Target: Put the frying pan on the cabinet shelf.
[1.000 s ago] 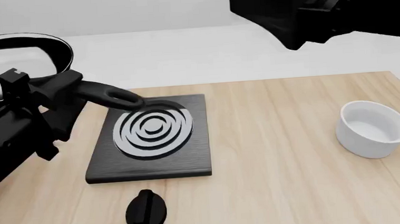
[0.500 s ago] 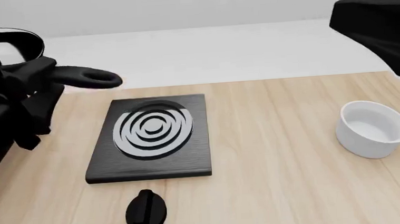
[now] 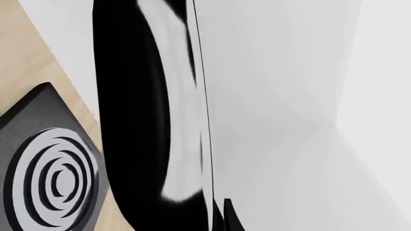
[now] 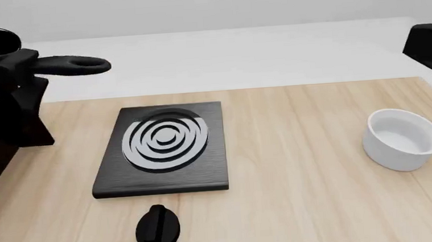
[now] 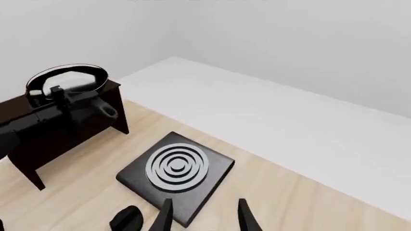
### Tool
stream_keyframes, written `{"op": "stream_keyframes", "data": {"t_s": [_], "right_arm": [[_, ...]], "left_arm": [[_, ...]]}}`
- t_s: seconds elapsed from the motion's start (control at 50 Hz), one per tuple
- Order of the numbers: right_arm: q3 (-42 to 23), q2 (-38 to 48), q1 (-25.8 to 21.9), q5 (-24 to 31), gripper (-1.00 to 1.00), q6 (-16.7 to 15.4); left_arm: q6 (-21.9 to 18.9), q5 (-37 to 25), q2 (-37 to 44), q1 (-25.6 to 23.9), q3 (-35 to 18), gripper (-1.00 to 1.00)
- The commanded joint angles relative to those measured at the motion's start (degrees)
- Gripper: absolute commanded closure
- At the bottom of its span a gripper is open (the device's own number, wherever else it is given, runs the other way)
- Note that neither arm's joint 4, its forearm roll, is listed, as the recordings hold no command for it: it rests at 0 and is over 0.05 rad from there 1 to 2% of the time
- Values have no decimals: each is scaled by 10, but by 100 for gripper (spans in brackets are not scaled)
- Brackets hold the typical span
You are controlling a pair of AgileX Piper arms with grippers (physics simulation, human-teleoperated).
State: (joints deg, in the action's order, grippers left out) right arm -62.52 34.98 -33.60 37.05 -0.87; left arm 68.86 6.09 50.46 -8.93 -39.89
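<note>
Wooden table [image 4: 317, 148] unchanged, frying pan [image 4: 71, 65] further left — higher

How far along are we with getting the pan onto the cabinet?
Done: the frying pan is off the table, away from the stove plate. In hand: the left gripper holds its handle, pan over the cabinet shelf. Left: set it down and release. The right gripper is open and idle.
</note>
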Motion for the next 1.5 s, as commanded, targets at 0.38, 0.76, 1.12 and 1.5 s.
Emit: {"op": "stream_keyframes", "data": {"t_s": [0.38,0.76,1.12,1.5], "right_arm": [[42,-34,27,3,-100,27],[102,-59,48,-6,-100,44],[126,-73,55,3,-100,50],[127,-73,57,5,-100,52]], "left_arm": [[2,54,60,71,-25,100],[16,79,72,111,-15,100],[4,88,87,149,-14,100],[12,115,103,190,2,100]]}}
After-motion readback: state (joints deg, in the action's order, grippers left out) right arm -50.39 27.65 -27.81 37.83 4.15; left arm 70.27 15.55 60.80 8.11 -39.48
